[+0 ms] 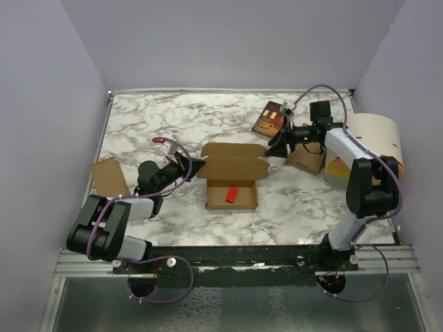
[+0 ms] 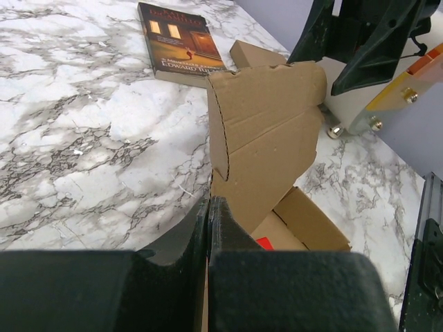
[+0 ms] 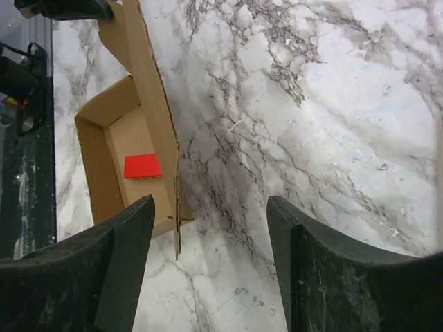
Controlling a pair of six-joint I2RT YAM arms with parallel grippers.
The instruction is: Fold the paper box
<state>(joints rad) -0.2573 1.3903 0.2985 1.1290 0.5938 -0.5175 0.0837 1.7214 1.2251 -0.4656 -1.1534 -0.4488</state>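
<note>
Presently, item status: part-folded. Left gripper [image 2: 208, 207]: fingers [image 2: 228, 235] brought together to a thin slit with a tan cardboard edge pinched in it, so it appears clamped on the left end of the lid panel [image 2: 270, 131]; nothing else in contact. Paper box [image 1: 248, 198]: sits on the marble table [image 1: 159, 124] between the two grippers, just ahead of the left fingertips and beside the right ones; tray walls raised where seen, lid panel standing up from the rear wall, not lowered. Red block [image 1: 232, 194]: lies flat on the tray floor, loose. Done, by the look of it: tray erected, content in. Left to do, as a judgement: bring the lid over the tray, fold its end tabs and front lip, tuck them inside the walls. Right gripper [image 3: 211, 204]: fingers [image 3: 128, 256] spread wide, empty, bare marble showing between them; the lid's right edge stands just beside the finger on the left of the wrist view, and whether the two touch cannot be told from either view. Booklet [image 2: 181, 41]: flat on the table beyond the lid, apart from both sets of fingers, no part in the work.
</note>
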